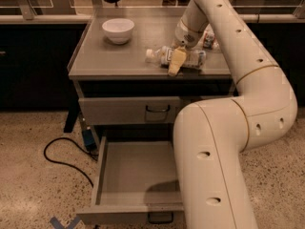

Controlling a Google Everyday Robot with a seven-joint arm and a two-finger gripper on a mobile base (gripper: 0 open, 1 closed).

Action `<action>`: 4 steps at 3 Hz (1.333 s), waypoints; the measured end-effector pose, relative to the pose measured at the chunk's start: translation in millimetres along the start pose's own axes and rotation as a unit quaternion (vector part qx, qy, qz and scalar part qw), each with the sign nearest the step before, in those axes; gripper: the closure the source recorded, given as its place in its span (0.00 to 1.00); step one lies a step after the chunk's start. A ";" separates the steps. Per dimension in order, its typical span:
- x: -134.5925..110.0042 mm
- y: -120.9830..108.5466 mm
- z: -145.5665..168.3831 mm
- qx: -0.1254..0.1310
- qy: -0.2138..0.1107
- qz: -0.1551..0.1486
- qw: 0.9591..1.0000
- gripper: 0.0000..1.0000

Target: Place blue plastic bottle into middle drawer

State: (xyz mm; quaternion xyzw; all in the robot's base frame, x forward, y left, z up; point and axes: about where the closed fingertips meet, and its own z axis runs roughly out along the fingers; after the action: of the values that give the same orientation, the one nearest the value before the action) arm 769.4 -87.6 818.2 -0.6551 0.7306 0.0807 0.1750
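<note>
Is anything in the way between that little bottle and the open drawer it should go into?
Nothing visible. The claw is at the bottle lying on the cabinet top, and the drawer below is pulled out. The robot's arm hides its right side.

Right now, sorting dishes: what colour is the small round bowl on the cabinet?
White bowl, camera view; gripper is at the lying clear plastic bottle.
</note>
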 end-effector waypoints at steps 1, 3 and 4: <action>-15.9 -6.5 -41.8 0.048 0.025 -0.007 0.999 1.00; -36.2 25.6 -160.3 0.132 0.078 -0.002 0.988 1.00; -35.9 87.6 -222.7 0.169 0.071 0.028 0.983 1.00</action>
State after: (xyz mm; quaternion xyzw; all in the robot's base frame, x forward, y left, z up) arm 652.6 -120.2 1027.6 -0.5997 0.7620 -0.0863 0.2285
